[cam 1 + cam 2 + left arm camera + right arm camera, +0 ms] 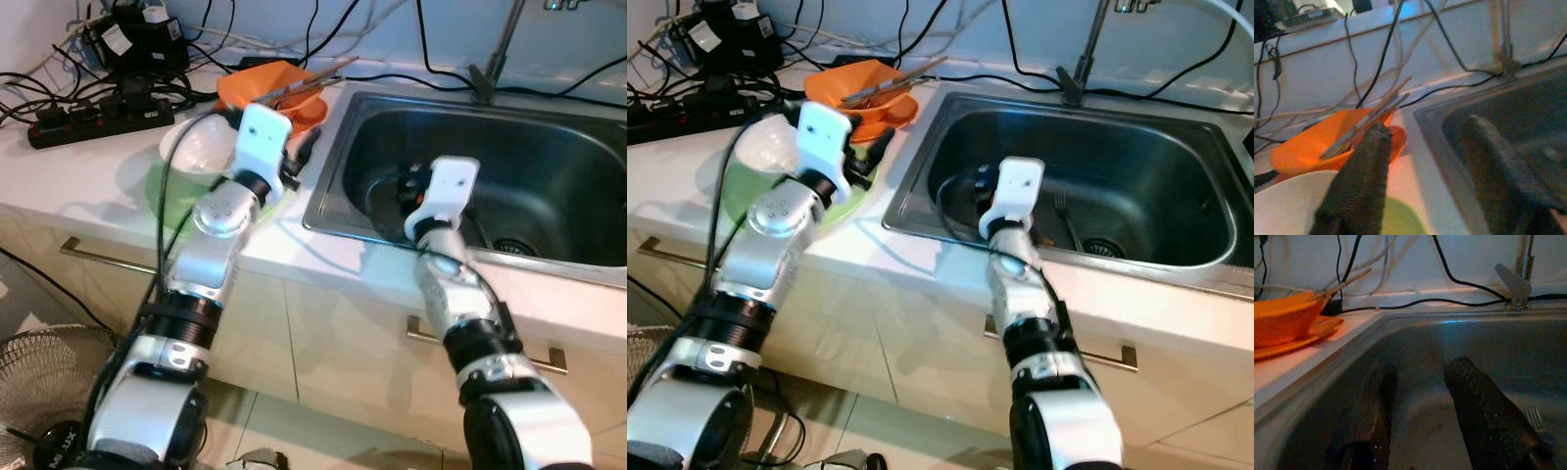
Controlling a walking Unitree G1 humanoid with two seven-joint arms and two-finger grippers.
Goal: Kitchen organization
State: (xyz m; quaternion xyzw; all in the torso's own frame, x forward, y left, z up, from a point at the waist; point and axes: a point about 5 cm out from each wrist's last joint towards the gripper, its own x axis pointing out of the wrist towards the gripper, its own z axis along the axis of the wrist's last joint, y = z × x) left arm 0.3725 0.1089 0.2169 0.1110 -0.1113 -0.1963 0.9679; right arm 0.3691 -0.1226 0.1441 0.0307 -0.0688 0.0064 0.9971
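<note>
An orange bowl (pixel 279 93) holding chopsticks (pixel 306 82) rests on an orange plate at the back of the counter, beside the steel sink (pixel 549 157). In front of it a white bowl (pixel 201 147) sits on a green plate (pixel 162 191). My left gripper (pixel 302 152) hovers open over the counter between the green plate and the sink rim, with nothing between its fingers (pixel 1359 186). My right gripper (pixel 982 186) hangs open and empty inside the sink's left part. A fork (pixel 1063 217) lies on the sink floor near the drain.
A black power strip (pixel 93 116) and many cables crowd the counter's back left. The faucet (pixel 495 49) rises behind the sink. A fan (pixel 39 392) stands on the floor at the lower left, in front of the cabinet drawers.
</note>
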